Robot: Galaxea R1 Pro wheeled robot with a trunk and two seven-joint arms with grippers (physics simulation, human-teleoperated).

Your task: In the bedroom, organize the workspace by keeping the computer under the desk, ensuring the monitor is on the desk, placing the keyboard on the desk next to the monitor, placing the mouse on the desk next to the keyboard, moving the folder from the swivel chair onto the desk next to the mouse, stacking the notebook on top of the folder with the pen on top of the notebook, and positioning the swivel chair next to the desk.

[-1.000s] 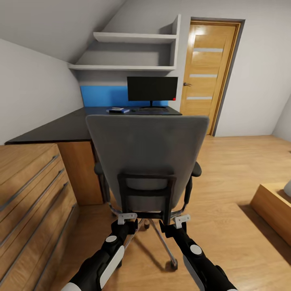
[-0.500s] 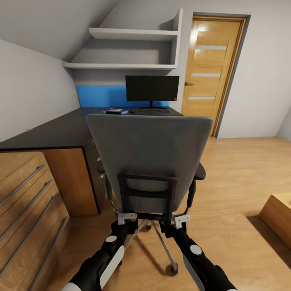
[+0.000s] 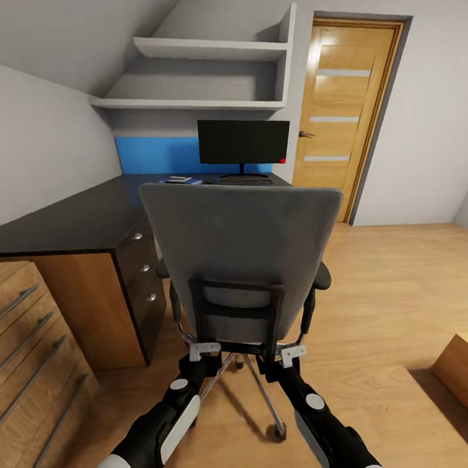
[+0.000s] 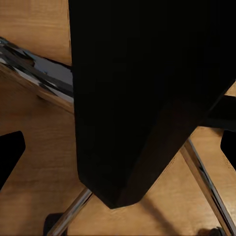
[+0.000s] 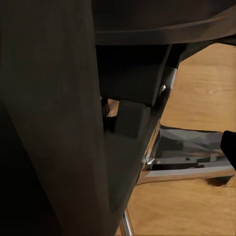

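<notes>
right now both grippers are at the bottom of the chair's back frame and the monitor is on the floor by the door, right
Not quite. The monitor stands on the desk, in front of the blue back panel, as the head view shows. The rest holds: the left gripper and right gripper are at the bottom of the swivel chair back frame.

Head camera looks forward and down from behind the grey fabric swivel chair toward the black-topped desk. Both wrist cameras sit very close under it (sharing its chrome base), facing the light plank floor.
</notes>
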